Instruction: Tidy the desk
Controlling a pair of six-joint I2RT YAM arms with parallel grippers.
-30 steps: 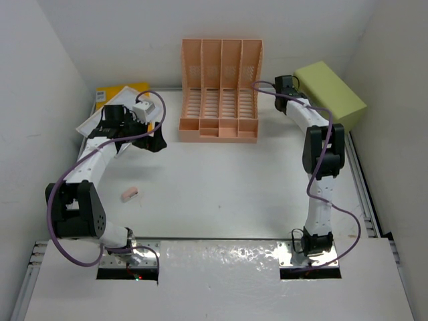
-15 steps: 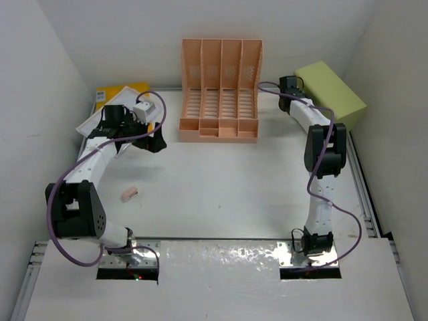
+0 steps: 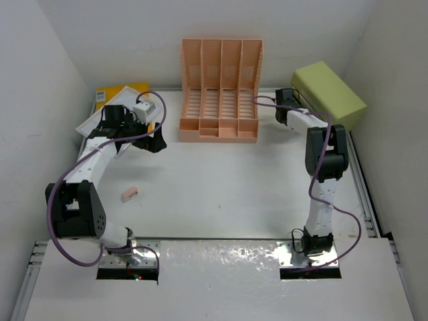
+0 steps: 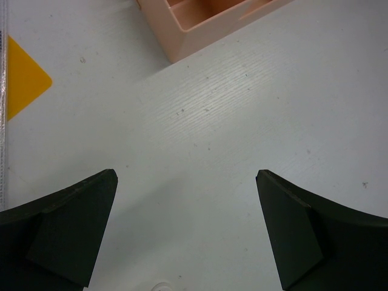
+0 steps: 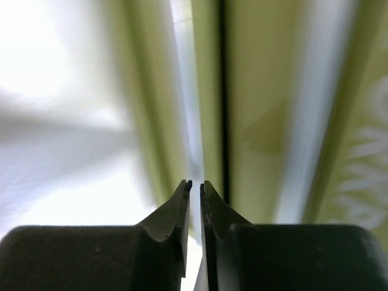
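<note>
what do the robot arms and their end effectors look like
Two white tubular arms with black joint housings, left arm and right arm. A purple cable loops loosely along each. The left end effector and right end effector have matte black wedge-shaped fingers.

The file rack (image 3: 221, 93) stands at the far middle of the surface (image 3: 221, 187). The drawer box (image 3: 331, 93) sits right of it, in the far-right corner. A pile of papers (image 3: 115, 97) lies in the far-left corner. A small block (image 3: 129, 194) lies nearer, toward the left edge.
</note>
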